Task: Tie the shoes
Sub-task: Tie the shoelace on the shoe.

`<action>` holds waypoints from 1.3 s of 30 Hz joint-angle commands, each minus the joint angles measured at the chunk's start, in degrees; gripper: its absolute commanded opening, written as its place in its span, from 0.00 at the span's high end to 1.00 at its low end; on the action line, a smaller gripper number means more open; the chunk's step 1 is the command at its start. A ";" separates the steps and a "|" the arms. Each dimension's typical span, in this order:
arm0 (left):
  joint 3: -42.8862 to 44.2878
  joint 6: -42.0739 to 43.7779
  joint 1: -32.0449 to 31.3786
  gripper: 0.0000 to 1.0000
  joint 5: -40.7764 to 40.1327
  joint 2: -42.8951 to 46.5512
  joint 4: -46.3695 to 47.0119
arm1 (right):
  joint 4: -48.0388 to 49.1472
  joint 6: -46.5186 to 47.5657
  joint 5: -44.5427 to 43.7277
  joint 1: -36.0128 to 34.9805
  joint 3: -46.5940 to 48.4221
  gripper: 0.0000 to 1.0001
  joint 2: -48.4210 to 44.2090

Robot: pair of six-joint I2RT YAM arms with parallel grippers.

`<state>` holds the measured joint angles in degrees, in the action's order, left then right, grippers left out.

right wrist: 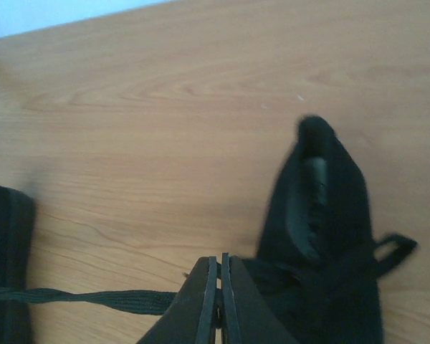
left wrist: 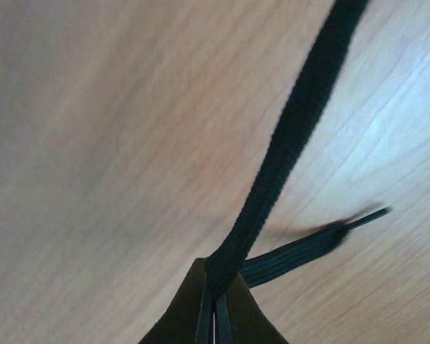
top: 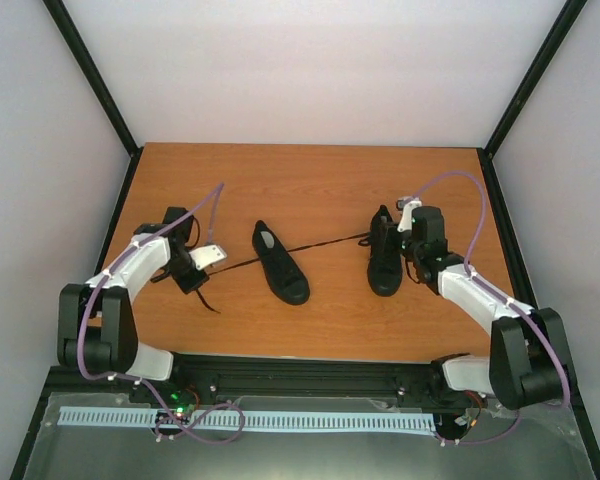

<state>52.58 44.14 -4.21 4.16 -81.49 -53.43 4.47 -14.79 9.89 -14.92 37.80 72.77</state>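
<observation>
Two black shoes lie on the wooden table, the left shoe [top: 280, 262] near the middle and the right shoe [top: 384, 252] further right. A thin black lace [top: 320, 246] stretches from the right shoe, across the left shoe, to my left gripper [top: 206, 270]. In the left wrist view my left gripper [left wrist: 216, 287] is shut on this lace [left wrist: 294, 136], and the lace's tip [left wrist: 373, 213] lies on the wood beyond. My right gripper [right wrist: 219, 266] is shut on the lace [right wrist: 93, 297] just left of the right shoe [right wrist: 322, 236]. The left shoe [right wrist: 3, 265] shows at the frame's left edge.
The wooden table [top: 310, 180] is walled by white panels at the back and on both sides. A black rail [top: 300, 372] carrying both arm bases runs along the near edge. Purple cables [top: 450, 185] loop above each arm.
</observation>
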 commanded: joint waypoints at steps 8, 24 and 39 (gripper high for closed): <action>-2.05 1.25 3.49 0.99 -12.06 -3.90 6.01 | 1.64 -5.13 3.34 8.63 -5.24 0.97 0.65; -3.52 2.46 4.89 0.99 -16.19 -7.34 10.86 | 3.07 -8.15 6.20 15.61 -8.40 0.97 -1.49; 3.47 -4.62 0.55 0.99 -6.50 -9.54 5.96 | 5.64 -6.35 7.93 4.32 -8.03 0.97 -4.06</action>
<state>50.85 44.10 -0.47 -6.96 -90.39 -44.03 7.97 -23.68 21.39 -0.12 27.81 71.53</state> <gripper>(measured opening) 0.022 0.031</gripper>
